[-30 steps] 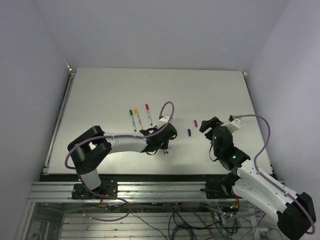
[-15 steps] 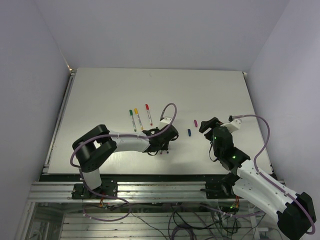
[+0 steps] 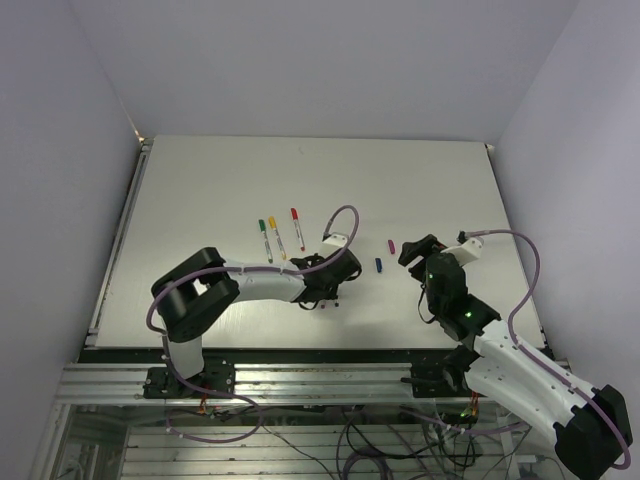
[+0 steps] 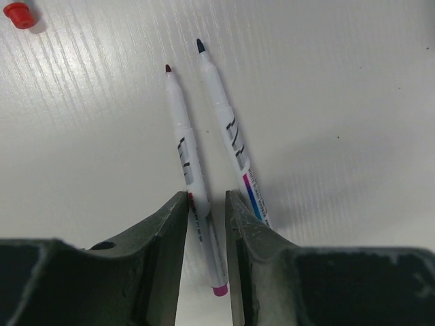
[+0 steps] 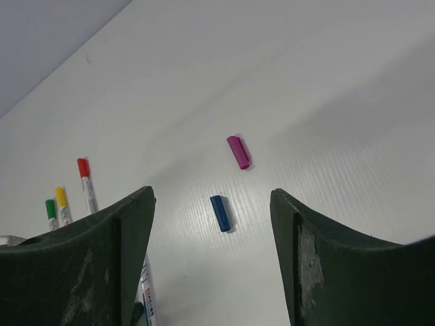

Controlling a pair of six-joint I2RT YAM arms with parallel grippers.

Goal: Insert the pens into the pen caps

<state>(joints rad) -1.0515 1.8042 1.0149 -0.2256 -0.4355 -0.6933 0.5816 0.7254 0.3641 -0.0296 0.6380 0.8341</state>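
Observation:
In the left wrist view, two uncapped pens lie side by side on the table: a purple pen (image 4: pixel 197 204) and a blue pen (image 4: pixel 228 129). My left gripper (image 4: pixel 206 200) has its jaws part open around the purple pen's rear half, low at the table; it also shows in the top view (image 3: pixel 325 292). The blue cap (image 5: pixel 220 212) and purple cap (image 5: pixel 238 151) lie apart ahead of my right gripper (image 5: pixel 212 234), which is wide open and empty above the table. Three capped pens, green (image 3: pixel 263 238), yellow (image 3: pixel 276 236) and red (image 3: pixel 297 228), lie in a row.
The red tail end (image 4: pixel 18 13) of the capped red pen shows at the far left of the left wrist view. The white table (image 3: pixel 400 180) ends at a metal rail along the near edge (image 3: pixel 300 368). Grey walls stand on the left, back and right.
The left arm's elbow and wrist have shifted slightly right over the two uncapped pens. The right arm, caps and capped pens have not moved.

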